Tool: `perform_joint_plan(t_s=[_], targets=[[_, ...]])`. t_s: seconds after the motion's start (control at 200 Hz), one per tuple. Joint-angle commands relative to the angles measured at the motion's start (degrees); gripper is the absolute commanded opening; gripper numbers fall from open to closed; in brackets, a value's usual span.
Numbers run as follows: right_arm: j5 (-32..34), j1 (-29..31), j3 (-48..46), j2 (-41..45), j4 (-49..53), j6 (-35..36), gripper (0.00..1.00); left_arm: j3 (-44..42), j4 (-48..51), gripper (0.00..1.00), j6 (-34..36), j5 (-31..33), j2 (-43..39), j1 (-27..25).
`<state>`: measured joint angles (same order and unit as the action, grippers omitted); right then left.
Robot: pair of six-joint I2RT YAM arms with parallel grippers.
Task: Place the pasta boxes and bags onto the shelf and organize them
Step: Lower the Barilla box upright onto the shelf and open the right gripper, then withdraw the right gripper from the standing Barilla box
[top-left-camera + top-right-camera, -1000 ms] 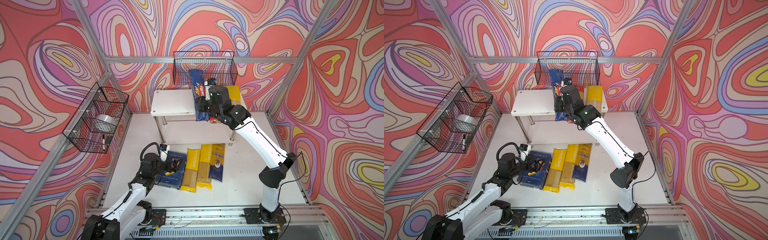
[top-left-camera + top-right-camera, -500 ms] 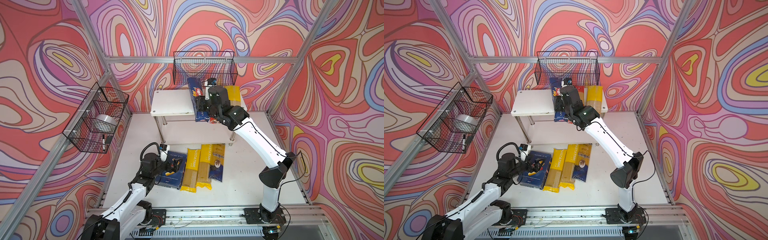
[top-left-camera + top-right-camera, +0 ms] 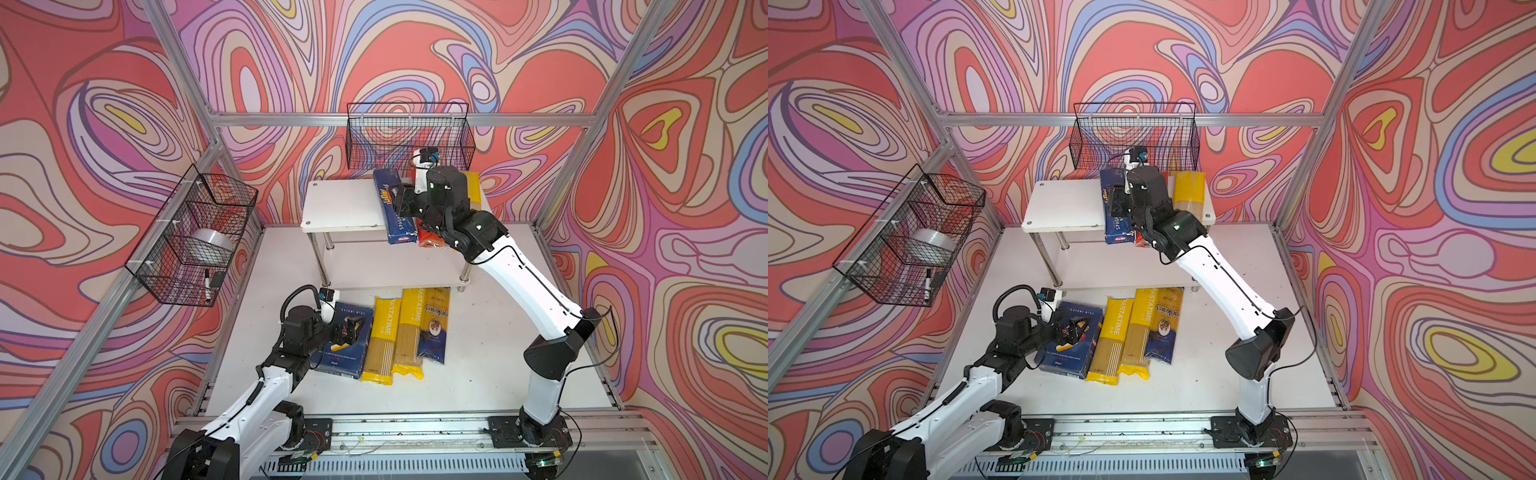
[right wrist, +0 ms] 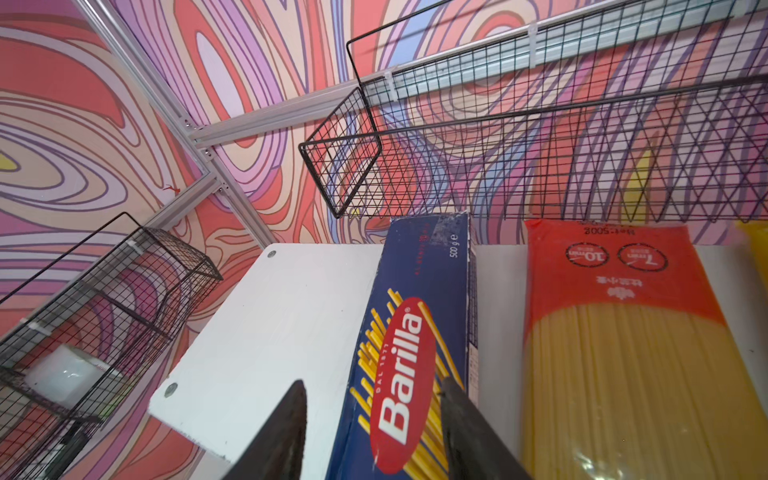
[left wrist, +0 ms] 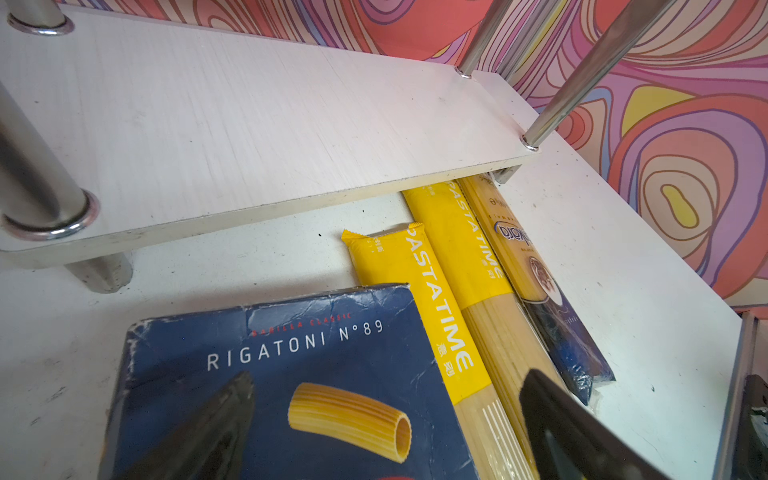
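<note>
White table (image 3: 498, 357) carries the shelf (image 3: 340, 203) at the back: two white boards on chrome legs, seen in both top views (image 3: 1067, 203). Two black wire baskets hang on the walls: the back basket (image 3: 409, 137) behind the shelf and the side basket (image 3: 195, 232) on the left, with a tape roll (image 3: 212, 245) inside. Flat on the table in front of the shelf, side by side:

- The rigatoni box (image 5: 291, 353) is dark blue and reads "RIGATONI N°89", with small red "BARILLA CLASSIC" above.
- The first Pastatime bag (image 5: 415, 282), yellow and clear and marked "PASTATIME", lies hard against the box.
- The second Pastatime bag (image 5: 461, 241) has the same print.
- The gold-and-navy ankara bag (image 5: 532, 266) carries the "ankara" logo.

The ends of the second Pastatime bag and the ankara bag run under the lower board's front edge. Three packs lie flat on the right half of the top board:

- The spaghetti box (image 4: 415, 332) is dark blue with a red "Barilla" oval and "500 g" at the far end, and "SPAGH…" shows on its side in a top view (image 3: 392, 216).
- The red bag (image 4: 623, 332) is just beside it, with "10 min" and "7 min" circles.
- The yellow bag (image 3: 1190, 191) lies beyond that, at the board's right end.

The spaghetti box and red bag overhang the front edge. The right gripper (image 4: 374, 386) is over the near end of the spaghetti box with jaws parted, one finger over bare board clear of the box and the other over the box face near its edge, so it isn't clamping. The left gripper (image 5: 386, 395) is low over the rigatoni box with jaws wide apart, both fingers over the box. I can't tell whether it touches anything.
</note>
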<state>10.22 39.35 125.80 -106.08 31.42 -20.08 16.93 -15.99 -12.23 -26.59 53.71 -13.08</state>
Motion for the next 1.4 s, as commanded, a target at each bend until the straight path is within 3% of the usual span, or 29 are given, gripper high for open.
perform_joint_plan(t_s=[0.0,0.07,0.235,0.361,0.671,0.966,1.397], targets=[[-3.2,-0.2,-2.6,6.0,2.5,2.3,0.52,1.3,0.0,1.0,0.4,-0.4,0.0,-0.2],[-4.1,0.1,-5.5,8.8,3.7,4.2,0.5,1.2,-0.5,1.0,0.3,-0.2,0.3,-0.2],[4.9,5.1,-10.9,14.5,8.0,12.8,0.45,1.7,-0.4,1.0,0.3,-0.6,1.3,-0.1],[8.7,7.0,-15.0,18.7,10.9,13.6,0.39,1.5,-0.6,1.0,0.3,-0.4,1.1,-0.2],[5.1,9.1,-25.1,24.8,11.5,13.5,0.25,1.5,-0.8,1.0,0.3,-0.2,1.2,-0.1],[-0.8,9.5,-31.2,27.7,4.8,14.8,0.12,1.4,-0.7,1.0,0.3,-0.1,1.0,-0.2],[-0.4,9.5,-32.6,25.4,2.7,14.9,0.08,1.4,-0.4,1.0,0.3,0.0,0.6,-0.2]])
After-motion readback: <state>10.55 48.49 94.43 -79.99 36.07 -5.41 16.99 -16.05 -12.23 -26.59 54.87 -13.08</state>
